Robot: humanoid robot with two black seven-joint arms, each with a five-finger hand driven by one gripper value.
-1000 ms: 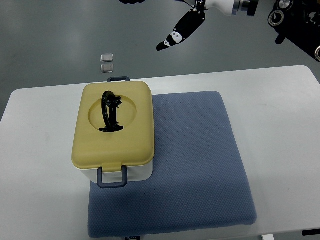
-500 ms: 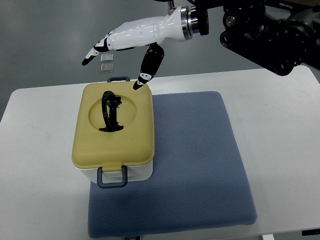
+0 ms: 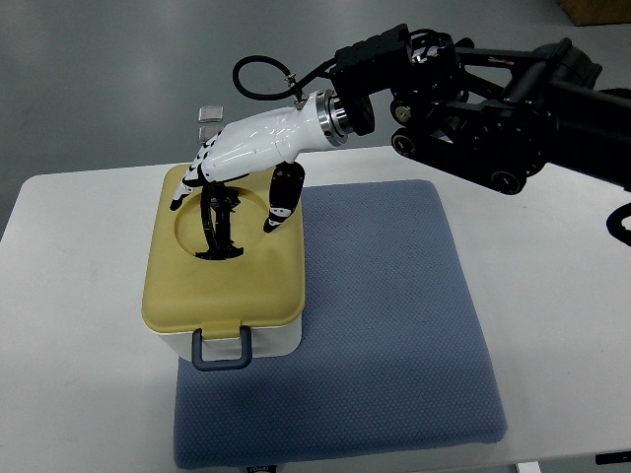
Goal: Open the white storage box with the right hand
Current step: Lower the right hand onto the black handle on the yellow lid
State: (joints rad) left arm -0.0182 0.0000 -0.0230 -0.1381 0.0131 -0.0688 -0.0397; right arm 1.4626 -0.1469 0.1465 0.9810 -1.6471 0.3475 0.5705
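While the white storage box (image 3: 229, 340) sat closed near the left edge of the table (image 3: 552, 227), with its right part resting on the left edge of the blue mat (image 3: 394, 325), we had our right hand (image 3: 242, 158) hovering over the far half of its yellow lid (image 3: 222, 286). The fingers (image 3: 189, 182) were spread and relaxed, grasping nothing, and the thumb (image 3: 279, 200) hung down over the lid's right side. The black handle (image 3: 219, 225) stood upright in the round recess, just beneath the palm, and we could not tell whether any finger touched it. We judged the step in hand to be the approach to a grip, with the opening itself not yet begun. A blue-grey latch (image 3: 221, 350) was folded down over the near wall, and whether it locked the lid we could not tell; lifting against it would likely drag the whole box. To do it well, we thought the latch wanted checking first, then the fingers closing round the handle and the pull going straight up, slowly, so the base stayed put. Our left hand was out of view.
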